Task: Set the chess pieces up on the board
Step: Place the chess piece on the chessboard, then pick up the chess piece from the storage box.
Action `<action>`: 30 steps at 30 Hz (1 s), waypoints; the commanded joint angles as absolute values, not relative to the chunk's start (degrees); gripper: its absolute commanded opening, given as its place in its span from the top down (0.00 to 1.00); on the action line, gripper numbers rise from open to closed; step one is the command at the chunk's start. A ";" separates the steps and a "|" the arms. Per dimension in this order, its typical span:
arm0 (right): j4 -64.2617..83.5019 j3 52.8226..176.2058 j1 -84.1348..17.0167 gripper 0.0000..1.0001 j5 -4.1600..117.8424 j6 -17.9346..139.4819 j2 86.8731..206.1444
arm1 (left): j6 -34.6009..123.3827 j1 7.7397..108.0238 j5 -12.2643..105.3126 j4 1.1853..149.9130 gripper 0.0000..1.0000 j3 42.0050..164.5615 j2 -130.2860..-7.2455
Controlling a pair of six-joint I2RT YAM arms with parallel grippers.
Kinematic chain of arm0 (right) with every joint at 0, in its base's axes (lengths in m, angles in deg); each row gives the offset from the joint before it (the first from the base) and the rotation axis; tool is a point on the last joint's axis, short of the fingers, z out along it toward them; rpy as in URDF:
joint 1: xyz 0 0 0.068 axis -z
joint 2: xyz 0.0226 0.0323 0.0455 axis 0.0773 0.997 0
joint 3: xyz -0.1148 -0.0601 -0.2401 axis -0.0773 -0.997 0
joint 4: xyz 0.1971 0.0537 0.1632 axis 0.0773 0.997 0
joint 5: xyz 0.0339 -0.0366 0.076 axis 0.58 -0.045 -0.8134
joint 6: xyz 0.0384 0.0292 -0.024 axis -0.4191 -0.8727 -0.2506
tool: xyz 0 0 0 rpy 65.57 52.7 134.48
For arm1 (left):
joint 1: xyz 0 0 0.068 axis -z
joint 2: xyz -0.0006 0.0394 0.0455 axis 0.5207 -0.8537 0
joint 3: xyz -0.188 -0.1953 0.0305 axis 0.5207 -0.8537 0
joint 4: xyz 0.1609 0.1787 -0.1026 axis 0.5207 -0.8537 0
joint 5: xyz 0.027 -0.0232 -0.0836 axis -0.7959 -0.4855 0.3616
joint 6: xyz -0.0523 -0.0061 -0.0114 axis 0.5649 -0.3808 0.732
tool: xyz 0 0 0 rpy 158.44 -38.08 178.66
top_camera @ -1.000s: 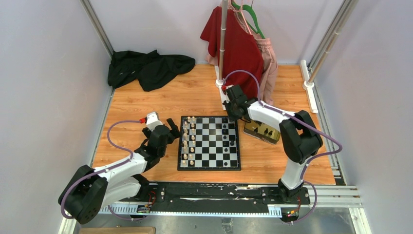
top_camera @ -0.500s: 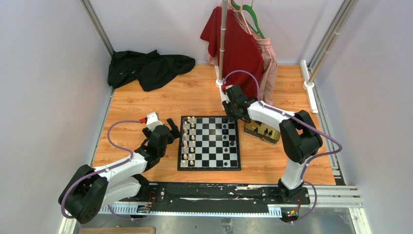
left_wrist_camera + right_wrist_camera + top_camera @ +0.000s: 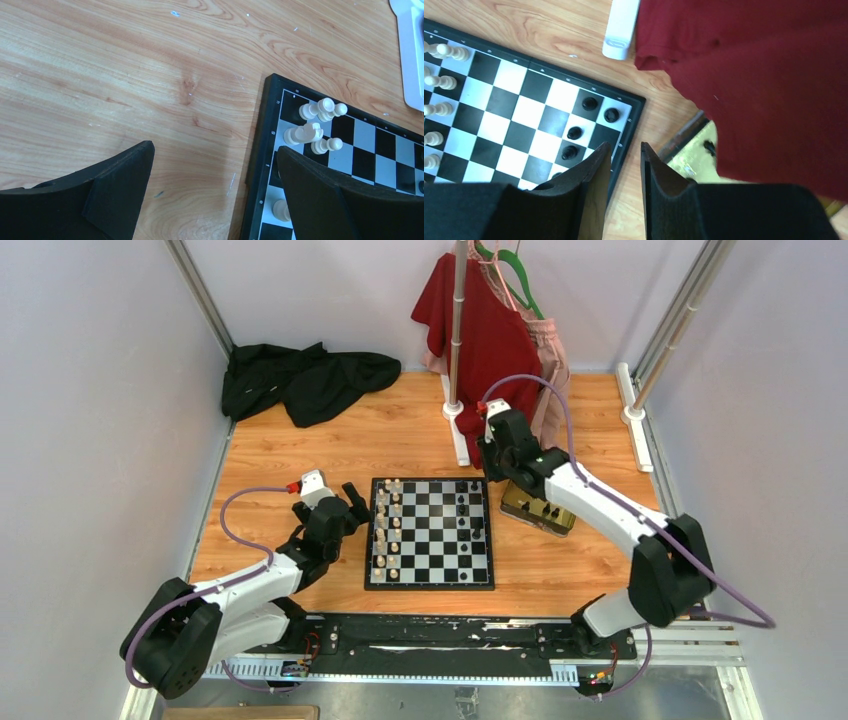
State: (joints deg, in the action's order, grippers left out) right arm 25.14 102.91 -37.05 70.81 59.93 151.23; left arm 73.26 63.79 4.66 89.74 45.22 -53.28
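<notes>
The board [image 3: 430, 540] lies on the wooden table between my arms. Cream-white chess pieces [image 3: 388, 530] fill its two left columns. A few black chess pieces [image 3: 465, 508] stand near its far right corner, where the right wrist view shows these black pieces [image 3: 589, 103] upright. My right gripper [image 3: 497, 478] hovers between that corner and the gold tray [image 3: 538, 508], open by a narrow gap with nothing in it. My left gripper [image 3: 350, 502] is wide open and empty, one finger beside the board's left border [image 3: 260, 150], the other over it, near white pieces [image 3: 320, 109].
The gold tray [image 3: 689, 155] holds more black pieces [image 3: 709, 146]. A red garment [image 3: 490, 330] hangs on a rack pole [image 3: 458, 330] behind the board, its hem low over the tray. The rack's white foot [image 3: 620, 30] rests by the board's far edge. Black cloth [image 3: 300, 375] lies far left.
My right gripper has opened and pulled back from the board's far right corner toward the tray, its elbow swinging right. The left arm has not moved.
</notes>
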 commanded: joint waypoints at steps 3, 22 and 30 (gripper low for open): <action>26.73 94.66 -34.38 0.69 77.55 57.51 143.35 | 73.15 64.16 4.06 91.29 0.00 44.85 -53.30; 20.25 87.31 -21.24 0.69 73.14 55.15 147.32 | 72.86 64.16 5.08 91.29 0.00 44.88 -52.66; 18.66 89.85 -19.53 0.69 72.40 55.03 152.22 | 72.72 64.16 4.81 91.34 0.00 45.52 -53.96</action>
State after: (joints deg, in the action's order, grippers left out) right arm 20.25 87.33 -20.95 73.19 55.93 150.57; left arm 73.26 63.79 5.71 89.74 45.22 -53.24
